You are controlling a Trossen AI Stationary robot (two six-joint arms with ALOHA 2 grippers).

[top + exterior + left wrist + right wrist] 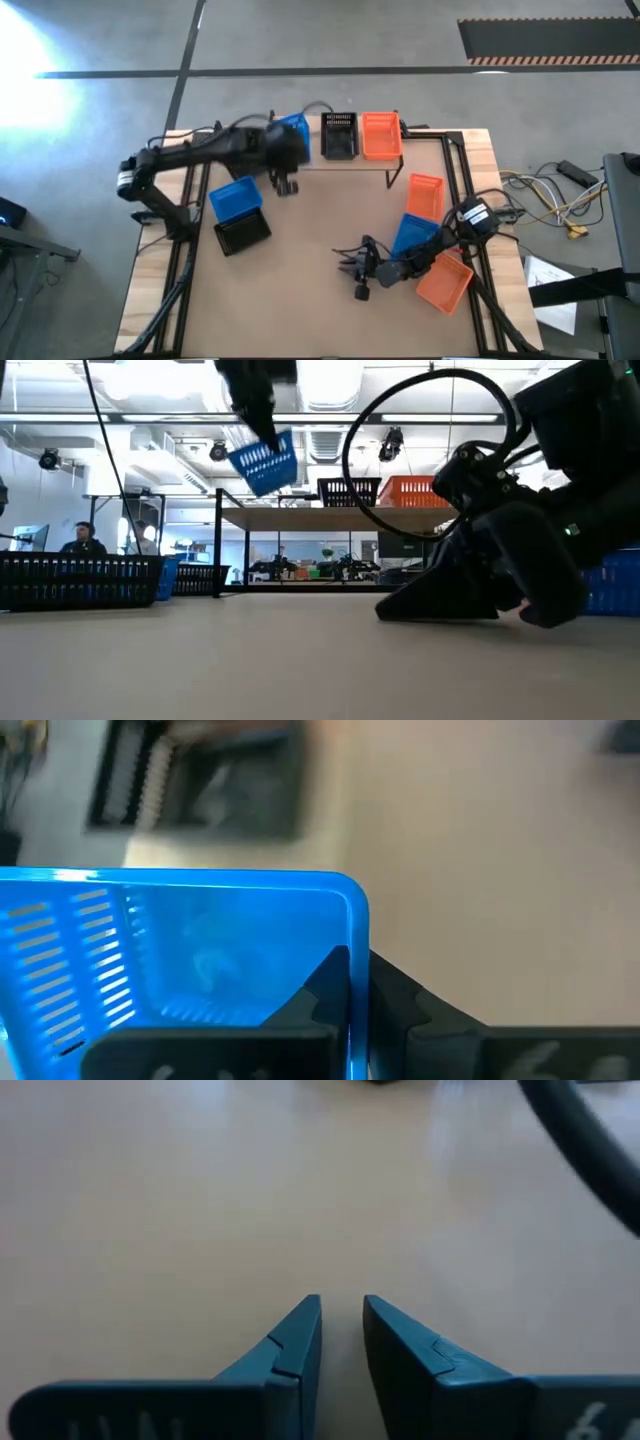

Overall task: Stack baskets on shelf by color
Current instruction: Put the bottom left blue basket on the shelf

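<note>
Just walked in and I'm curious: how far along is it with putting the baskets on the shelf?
A black basket and an orange basket already sit on the shelf. The left tool is carrying a blue basket above the shelf's left end. Left on the table: a blue and two black baskets on the left, two orange and one blue on the right. The right tool rests empty.

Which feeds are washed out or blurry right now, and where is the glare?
High view: strong white glare on the floor at the upper left, table evenly lit. Low view: bright ceiling lights behind, so the right arm's tool reads as a dark silhouette. Left wrist view: the held blue basket is sharp, the black basket beyond is smeared. Right wrist view: the tabletop looks soft.
</note>
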